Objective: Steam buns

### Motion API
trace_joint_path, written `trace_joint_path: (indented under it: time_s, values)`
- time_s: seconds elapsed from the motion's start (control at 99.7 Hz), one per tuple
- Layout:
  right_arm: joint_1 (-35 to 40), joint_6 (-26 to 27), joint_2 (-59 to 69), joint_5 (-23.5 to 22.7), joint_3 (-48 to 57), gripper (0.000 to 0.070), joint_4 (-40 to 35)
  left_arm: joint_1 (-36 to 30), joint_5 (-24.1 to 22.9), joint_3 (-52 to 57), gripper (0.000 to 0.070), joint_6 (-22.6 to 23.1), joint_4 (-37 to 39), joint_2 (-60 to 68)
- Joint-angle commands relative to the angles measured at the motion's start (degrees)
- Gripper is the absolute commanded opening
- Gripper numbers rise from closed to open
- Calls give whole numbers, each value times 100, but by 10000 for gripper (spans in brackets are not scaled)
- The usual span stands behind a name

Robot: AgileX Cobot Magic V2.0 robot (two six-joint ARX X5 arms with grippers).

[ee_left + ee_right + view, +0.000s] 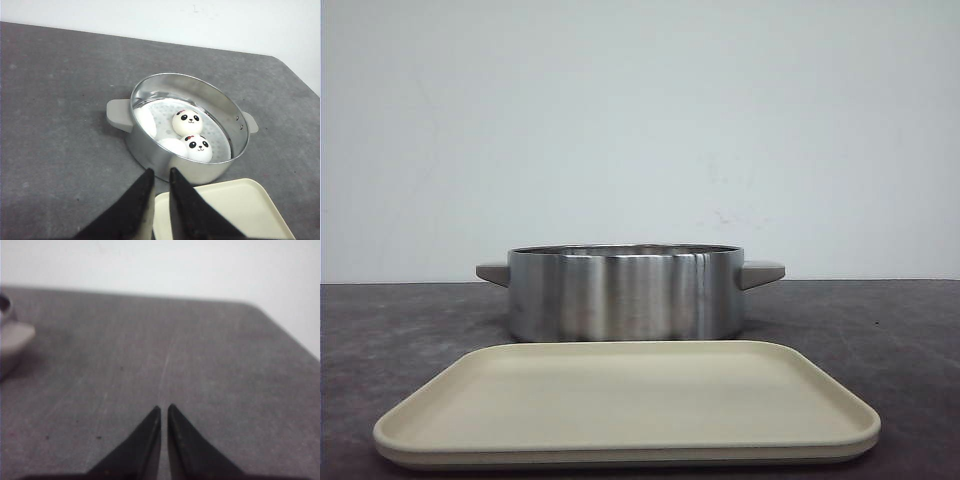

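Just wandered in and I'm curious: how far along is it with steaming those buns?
The buns sit inside the metal steamer pot; the beige tray is bare. Neither the left claw nor the right claw holds anything. No lid is in view.

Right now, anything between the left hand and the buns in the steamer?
Only the steamer pot's near wall. The left hand is well back from it, high above the table, nearly closed and empty. The panda buns lie uncovered inside, with no lid on top.
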Motion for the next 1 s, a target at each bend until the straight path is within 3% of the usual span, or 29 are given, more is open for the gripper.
trace_joint_path:
  time_s: [0.0, 0.181, 0.993]
  values:
    - [15, -50, 4, -9, -15, 17, -33, -48, -7, 68, 6, -4, 63, 17]
    - [24, -63, 4, -278, -17, 17, -24, -48, -7, 68, 6, -4, 63, 20]
    - [20, -63, 4, -275, -15, 17, 13, -15, -13, 68, 6, 61, 52, -31]
